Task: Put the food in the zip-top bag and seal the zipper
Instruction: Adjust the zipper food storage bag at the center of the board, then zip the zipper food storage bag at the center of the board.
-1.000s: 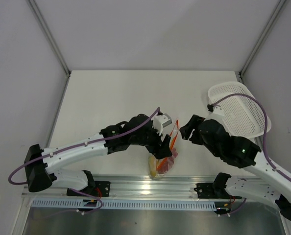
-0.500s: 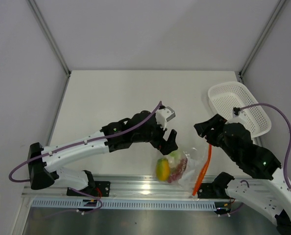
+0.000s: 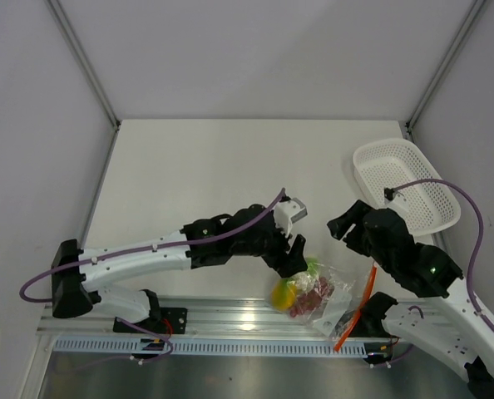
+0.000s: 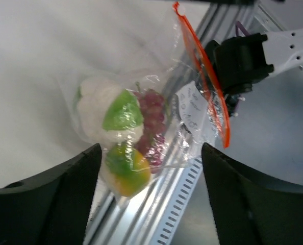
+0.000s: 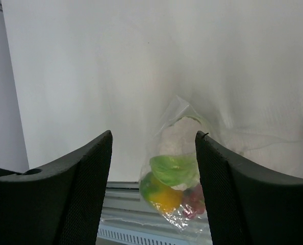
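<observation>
The zip-top bag point(image 3: 322, 293) lies at the table's near edge, partly over the metal rail. Inside it shows the food: a whitish piece point(image 4: 94, 113), a green piece point(image 4: 122, 109), a dark red grape bunch point(image 4: 154, 118) and a yellow-orange fruit point(image 4: 127, 167). The orange-red zipper point(image 3: 362, 299) runs along the bag's right end as two parted strips point(image 4: 206, 76). My left gripper point(image 3: 299, 258) hovers open well above the bag's left end point(image 4: 151, 148), gripping nothing. My right gripper point(image 3: 340, 224) is open and apart from the bag, which shows beyond its tips point(image 5: 153, 133).
A white mesh basket point(image 3: 405, 183) stands at the back right, beside the right arm. The aluminium rail point(image 3: 230, 316) runs along the near edge under the bag. Grey walls close in the table on three sides.
A second ago the bag stood between both grippers. It now lies flat further right, zipper end toward the rail. My left gripper followed it right and nearer; my right arm drew back.
</observation>
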You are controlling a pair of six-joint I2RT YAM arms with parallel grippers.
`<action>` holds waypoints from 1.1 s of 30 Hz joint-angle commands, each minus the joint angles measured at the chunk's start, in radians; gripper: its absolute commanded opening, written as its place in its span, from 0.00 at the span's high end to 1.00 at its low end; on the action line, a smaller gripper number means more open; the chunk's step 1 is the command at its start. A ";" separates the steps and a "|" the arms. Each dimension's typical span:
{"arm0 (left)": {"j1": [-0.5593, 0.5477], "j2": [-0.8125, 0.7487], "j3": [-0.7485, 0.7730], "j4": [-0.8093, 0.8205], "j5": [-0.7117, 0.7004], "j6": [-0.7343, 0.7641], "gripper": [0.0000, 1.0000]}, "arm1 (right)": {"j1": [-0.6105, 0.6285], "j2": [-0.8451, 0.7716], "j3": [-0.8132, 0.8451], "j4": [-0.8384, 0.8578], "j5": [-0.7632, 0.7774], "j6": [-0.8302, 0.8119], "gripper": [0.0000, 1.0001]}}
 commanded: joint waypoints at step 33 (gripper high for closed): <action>-0.021 0.272 -0.281 0.409 0.192 -0.259 0.82 | -0.011 -0.056 0.064 -0.101 0.066 0.035 0.32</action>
